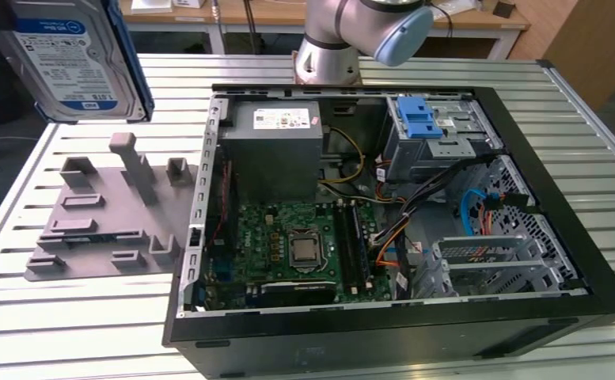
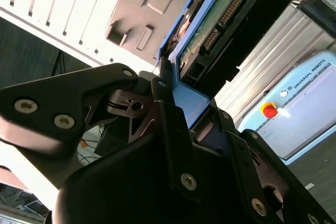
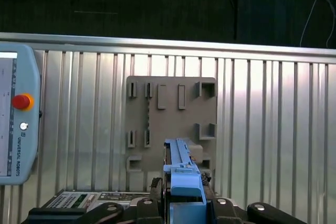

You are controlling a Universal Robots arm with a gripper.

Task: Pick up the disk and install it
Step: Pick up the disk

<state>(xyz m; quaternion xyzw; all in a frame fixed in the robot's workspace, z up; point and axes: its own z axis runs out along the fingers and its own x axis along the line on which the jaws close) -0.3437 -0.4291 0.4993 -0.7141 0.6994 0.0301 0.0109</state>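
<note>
The disk (image 1: 70, 59), a silver drive with a white-and-blue label in a blue carrier frame, hangs in the air above the table at the exterior view's upper left. In the second wrist view my gripper (image 2: 189, 106) is shut on the blue carrier end of the disk (image 2: 220, 19), whose green circuit-board side shows. In the first wrist view the disk (image 3: 181, 161) appears edge-on, rising from my gripper (image 3: 184, 203) over the grey fixture plate (image 3: 170, 124).
The open computer case (image 1: 196, 237) lies on the slatted table, with a blue-latched drive cage (image 1: 423, 127) at its far corner and a grey power supply (image 1: 275, 150) beside it. The grey fixture plate (image 1: 107, 214) lies to the case's left in the exterior view. A teach pendant (image 3: 16, 124) rests on the table.
</note>
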